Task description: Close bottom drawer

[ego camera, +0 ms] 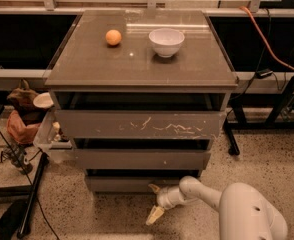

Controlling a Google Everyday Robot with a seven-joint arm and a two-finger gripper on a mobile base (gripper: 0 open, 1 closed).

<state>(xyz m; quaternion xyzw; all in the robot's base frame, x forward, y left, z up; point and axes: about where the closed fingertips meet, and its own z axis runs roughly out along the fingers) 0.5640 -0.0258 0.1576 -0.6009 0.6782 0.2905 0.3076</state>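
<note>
The bottom drawer (127,183) is the lowest and smallest grey-brown front of the cabinet, plain and handleless. It stands slightly out, with a dark gap above it. My gripper (154,202) is low near the floor, right in front of the drawer's right half. Its tan fingers are spread apart, the upper fingertip (153,188) at the drawer front and the lower one (154,215) pointing at the floor. It holds nothing. My white arm (237,209) reaches in from the lower right.
The top drawer with white scratches (137,125) and the middle drawer (142,159) also stand out a little. An orange (113,37) and a white bowl (166,41) sit on the cabinet top. Bags and a plastic bin (49,139) stand at the left. A black stand leg (32,199) lies on the floor.
</note>
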